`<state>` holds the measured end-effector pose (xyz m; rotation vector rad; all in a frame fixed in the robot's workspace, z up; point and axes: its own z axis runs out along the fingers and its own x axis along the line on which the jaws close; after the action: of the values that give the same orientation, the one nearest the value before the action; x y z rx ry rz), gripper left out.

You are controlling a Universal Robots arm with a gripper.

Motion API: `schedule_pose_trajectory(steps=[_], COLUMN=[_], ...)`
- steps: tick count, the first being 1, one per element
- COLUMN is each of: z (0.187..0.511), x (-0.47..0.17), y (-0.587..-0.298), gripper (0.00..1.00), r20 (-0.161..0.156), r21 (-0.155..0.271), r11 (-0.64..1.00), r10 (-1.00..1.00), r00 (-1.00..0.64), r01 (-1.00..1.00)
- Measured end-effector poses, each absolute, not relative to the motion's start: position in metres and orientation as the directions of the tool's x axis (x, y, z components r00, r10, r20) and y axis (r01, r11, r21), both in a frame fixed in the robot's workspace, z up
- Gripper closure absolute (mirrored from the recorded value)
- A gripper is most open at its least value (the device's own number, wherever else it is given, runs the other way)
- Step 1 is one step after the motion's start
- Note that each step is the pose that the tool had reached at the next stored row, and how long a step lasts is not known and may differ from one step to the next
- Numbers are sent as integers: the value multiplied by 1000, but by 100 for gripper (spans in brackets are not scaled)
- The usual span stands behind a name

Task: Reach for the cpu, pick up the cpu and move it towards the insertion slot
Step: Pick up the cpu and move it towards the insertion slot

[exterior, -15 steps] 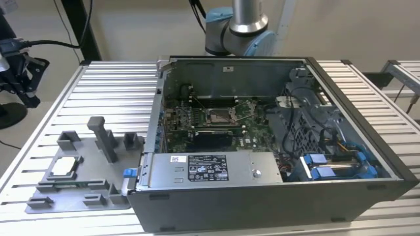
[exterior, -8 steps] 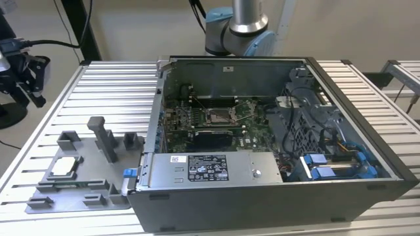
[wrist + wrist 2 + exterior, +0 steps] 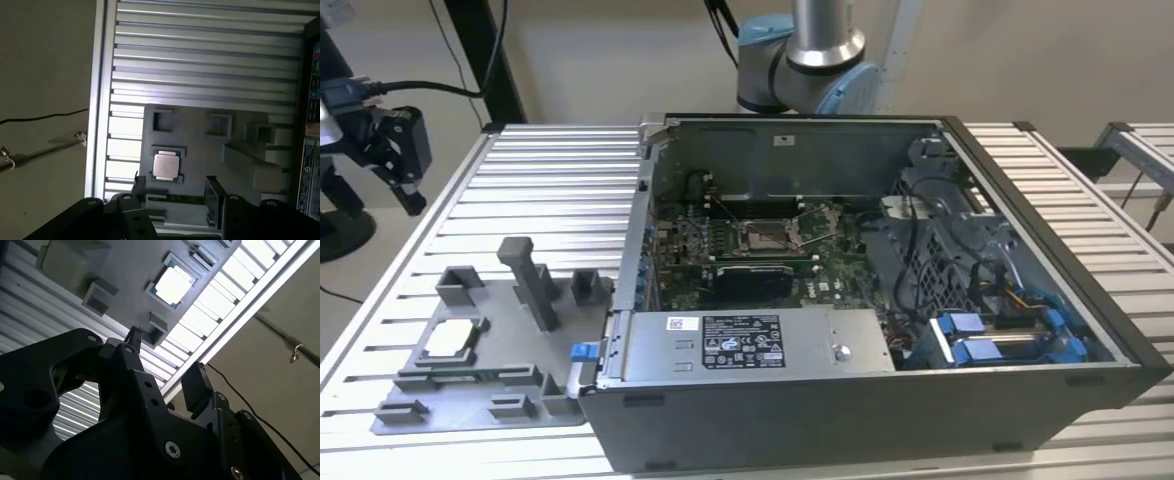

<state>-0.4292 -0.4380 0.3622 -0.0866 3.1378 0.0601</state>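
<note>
The black two-fingered tool (image 3: 175, 192) hangs spread and empty. The small silver-faced square cpu (image 3: 165, 166) lies flat in its pocket on the grey plastic fixture plate (image 3: 200, 150), well beyond the fingertips. To reach it well, I'd judge, the fingers should straddle the chip evenly and come down square, clear of the pocket's raised walls.

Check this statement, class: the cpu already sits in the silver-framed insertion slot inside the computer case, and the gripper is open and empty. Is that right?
No. The cpu lies on the grey fixture plate outside the computer case, as the first wrist view shows, not in the insertion slot. The gripper is open and empty.
</note>
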Motion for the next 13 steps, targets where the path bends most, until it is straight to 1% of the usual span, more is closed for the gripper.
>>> schedule_pose_trajectory(steps=[13], z=[341], x=[-434], y=[-438], gripper=[0], r20=[-4], r21=[38], r11=[998], r10=[-49], r00=[-999], r01=[-49])
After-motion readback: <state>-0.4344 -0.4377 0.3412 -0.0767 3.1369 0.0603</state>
